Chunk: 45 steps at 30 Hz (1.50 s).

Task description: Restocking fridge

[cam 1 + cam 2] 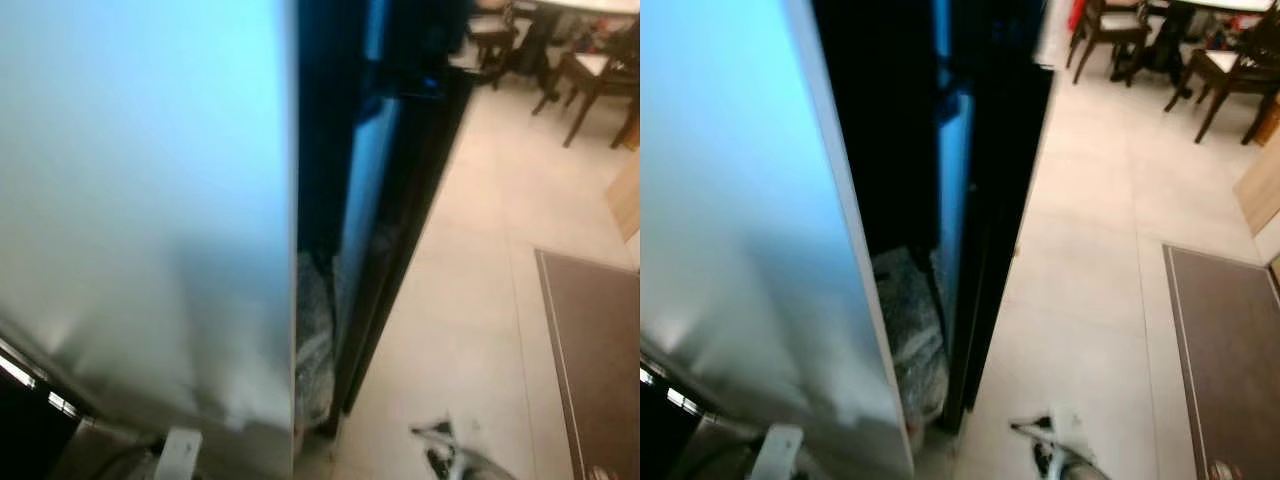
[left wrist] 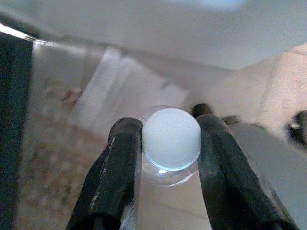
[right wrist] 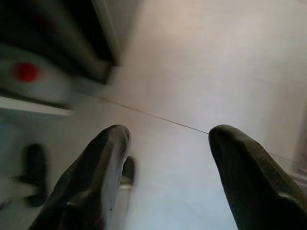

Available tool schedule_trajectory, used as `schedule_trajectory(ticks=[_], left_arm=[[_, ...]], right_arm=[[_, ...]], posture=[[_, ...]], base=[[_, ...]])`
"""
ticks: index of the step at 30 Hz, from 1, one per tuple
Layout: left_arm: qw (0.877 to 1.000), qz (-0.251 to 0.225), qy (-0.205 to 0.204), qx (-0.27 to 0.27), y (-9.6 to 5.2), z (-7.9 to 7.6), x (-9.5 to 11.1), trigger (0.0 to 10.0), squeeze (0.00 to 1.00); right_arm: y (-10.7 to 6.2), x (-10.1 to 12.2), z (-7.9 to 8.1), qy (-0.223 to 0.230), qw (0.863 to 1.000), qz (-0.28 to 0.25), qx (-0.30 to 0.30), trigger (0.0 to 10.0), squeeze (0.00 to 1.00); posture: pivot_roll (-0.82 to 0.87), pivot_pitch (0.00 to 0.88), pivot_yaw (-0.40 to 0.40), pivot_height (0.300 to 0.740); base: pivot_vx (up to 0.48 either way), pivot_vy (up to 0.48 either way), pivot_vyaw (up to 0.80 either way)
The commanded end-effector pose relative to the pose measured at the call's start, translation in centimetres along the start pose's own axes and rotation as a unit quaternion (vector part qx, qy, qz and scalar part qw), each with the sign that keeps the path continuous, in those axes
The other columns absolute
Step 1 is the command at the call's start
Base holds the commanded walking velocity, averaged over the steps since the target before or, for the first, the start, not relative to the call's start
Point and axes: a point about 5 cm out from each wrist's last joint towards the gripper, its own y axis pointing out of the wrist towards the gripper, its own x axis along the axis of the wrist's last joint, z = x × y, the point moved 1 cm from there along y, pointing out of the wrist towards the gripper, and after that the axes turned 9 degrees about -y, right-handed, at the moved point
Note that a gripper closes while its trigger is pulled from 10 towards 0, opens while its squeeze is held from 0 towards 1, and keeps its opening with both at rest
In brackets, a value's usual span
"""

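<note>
Tiled floor (image 1: pixel 470 290), fridge door (image 1: pixel 140 200) blocking, chairs (image 1: pixel 590 80)

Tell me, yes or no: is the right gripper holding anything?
No. The right gripper has its fingers spread apart with bare floor between them.

No lettering, label, brand or number can be read on anything; the frames are too blurred.
</note>
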Motion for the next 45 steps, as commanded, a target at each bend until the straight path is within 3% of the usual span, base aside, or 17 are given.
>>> schedule_trajectory(ticks=[1, 10, 14, 20, 23, 35, 45], left_arm=[[1.0, 0.005, 0.006, 0.001, 0.0, -0.3, -0.2, 10.0, 0.0], [1.0, 0.018, 0.011, 0.011, -0.1, 0.2, -0.9, 10.0, 0.0], [1.0, 0.024, 0.012, 0.012, -0.2, 0.3, -1.4, 10.0, 0.0], [0.999, 0.027, 0.013, 0.011, -0.3, 0.3, -1.7, 10.0, 0.0], [1.0, 0.026, 0.013, 0.011, -0.3, 0.4, -1.7, 10.0, 0.0], [0.999, 0.028, 0.023, 0.016, -0.3, 0.7, -1.9, 10.0, 0.0], [0.999, 0.027, 0.016, 0.014, -0.3, 0.4, -1.8, 10.0, 0.0]], right_arm=[[-0.2, -0.8, -0.8, 0.001, 1.0, 0.012, -0.01, 10.0, 0.0], [-0.2, -0.8, -0.8, -0.003, 1.0, 0.013, -0.008, 10.0, 0.0], [-0.2, -0.6, -0.8, -0.044, 0.999, 0.01, 0.003, 10.0, 0.0], [-0.2, 0.1, -1.1, -0.063, 0.997, -0.027, -0.022, 10.0, 0.0], [-0.4, 0.7, -1.2, -0.053, 0.996, -0.065, -0.037, 10.0, 0.0], [-0.7, 1.3, -1.8, -0.026, 0.989, -0.115, -0.09, 10.0, 0.0], [-1.0, 2.0, -1.9, -0.049, 0.983, -0.147, -0.1, 10.0, 0.0]], posture=[[-0.08, 0.021, -0.001, 0.74], [-0.08, 0.023, -0.001, 0.74], [-0.09, 0.022, -0.004, 0.74], [-0.09, 0.021, -0.01, 0.74], [-0.11, 0.019, -0.009, 0.74], [-0.12, 0.013, -0.009, 0.74], [-0.14, 0.018, -0.016, 0.74]], base=[[0.0, 0.0, 0.0], [0.0, 0.0, 0.0], [0.0, 0.0, 0.0], [0.0, 0.0, 0.0], [0.0, 0.0, 0.0], [0.0, 0.0, 0.0], [0.0, 0.0, 0.0]])
